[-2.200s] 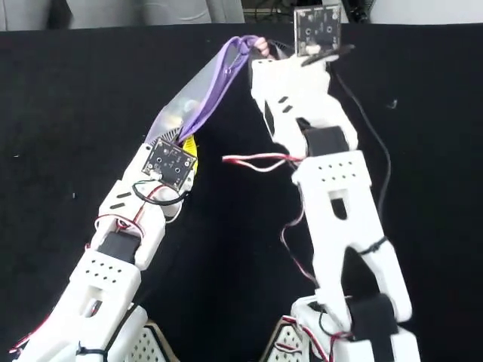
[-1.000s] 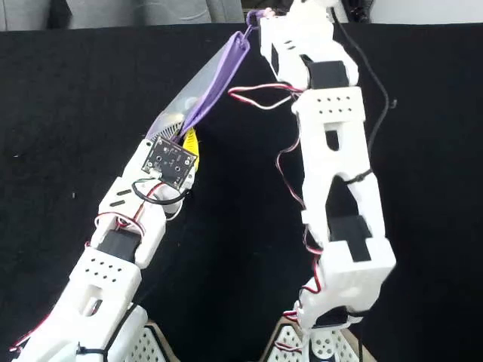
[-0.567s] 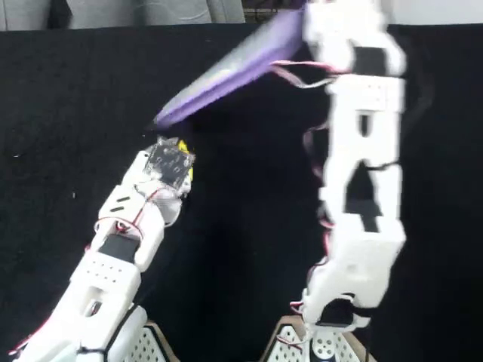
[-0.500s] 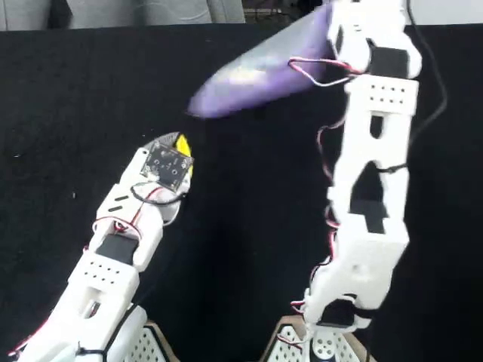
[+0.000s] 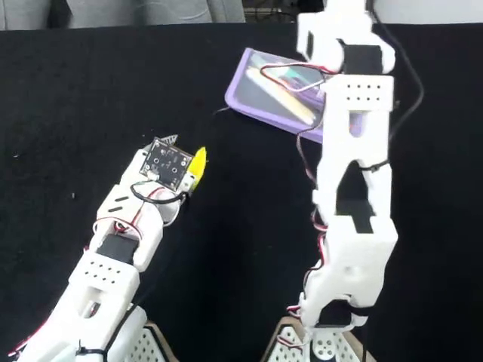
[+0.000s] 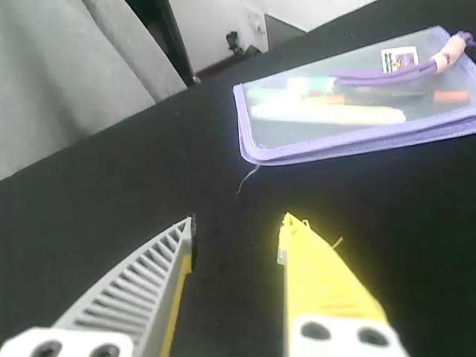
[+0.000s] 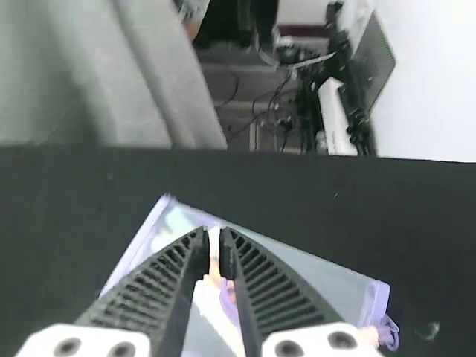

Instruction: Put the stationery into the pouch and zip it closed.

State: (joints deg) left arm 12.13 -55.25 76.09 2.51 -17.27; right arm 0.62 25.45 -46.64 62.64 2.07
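**A:** From above, what's the count?

**B:** Two arms and one pouch [image 5: 260, 94]. It lies flat on the far side of the black table [image 5: 75, 90], purple-edged with a clear face. The stationery [image 5: 293, 108] is inside, but I can't count the pieces from here.

**A:** Anything in the way?

**B:** The right arm [image 5: 355, 151] stretches over the pouch's right part and hides it. Its red and white wires [image 5: 283, 72] loop across the clear face. The left gripper [image 5: 185, 148] sits well apart from the pouch, touching nothing.

**A:** And the left wrist camera?

**B:** One left gripper [image 6: 238, 222], with one grey jaw and one yellow, spread wide with nothing between them. Beyond it the pouch [image 6: 297, 141] lies flat. Through it I make out at least three pieces of stationery [image 6: 327, 113]: a long pale one, something green and something orange. One purple cord [image 6: 387, 71] with a pink end lies on top. One pale thread [image 6: 248, 178] lies on the table between gripper and pouch, and a grey curtain [image 6: 59, 82] hangs behind.

**A:** Right wrist?

**B:** One right gripper [image 7: 213, 249], its jaws pressed almost together with only a thin slit between them. I can't tell whether they nip anything. It hangs over the pouch [image 7: 327, 275] and hides its middle. Past the table's edge are the curtain [image 7: 89, 74] and a tangle of cables [image 7: 297, 67].
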